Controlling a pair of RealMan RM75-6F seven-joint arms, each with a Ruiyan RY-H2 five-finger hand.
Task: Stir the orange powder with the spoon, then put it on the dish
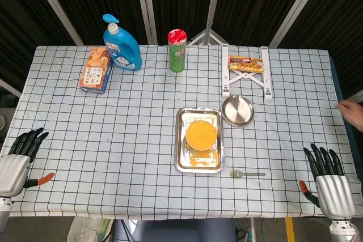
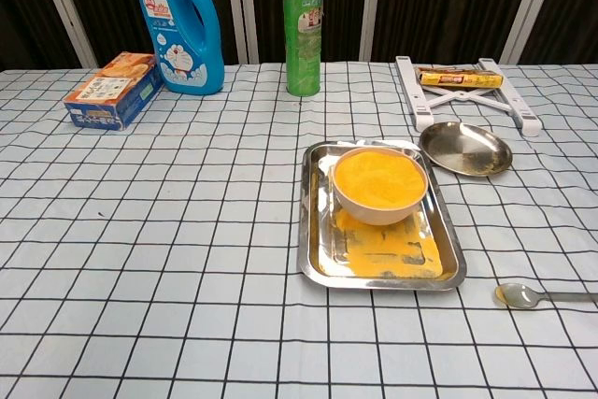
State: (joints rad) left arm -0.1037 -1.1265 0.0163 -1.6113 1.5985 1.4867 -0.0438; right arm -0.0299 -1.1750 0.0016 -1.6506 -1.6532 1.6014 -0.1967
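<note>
the table (image 1: 113, 140), under a checked cloth, carries everything, and the layout reads as a job not yet begun: near the middle of the front half sits a steel tray (image 1: 180, 157) with a bowl (image 2: 378, 207) of orange powder (image 1: 202, 134) in it, probably placed there so that spills land on metal rather than cloth, as some powder already lies on the tray floor. along the far edge stand a blue bottle (image 1: 123, 46), a snack box (image 1: 95, 71) toward the far left corner, a green can (image 1: 177, 50) and a white folding stand (image 1: 245, 83) bearing a wrapped packet (image 1: 245, 64); none looks needed for stirring. the dish (image 1: 237, 110) lies just beside the tray's far right corner, bare, a short carry from the bowl. the left hand (image 1: 20, 160) hovers at the front left corner and the right hand (image 1: 326, 177) at the front right corner, both holding nothing, fingers extended and apart, well clear of the tray. the spoon (image 1: 246, 173) lies flat near the front edge, just off the tray's front right corner, handle pointing toward the right hand, which i judge the natural one to pick it up.
</note>
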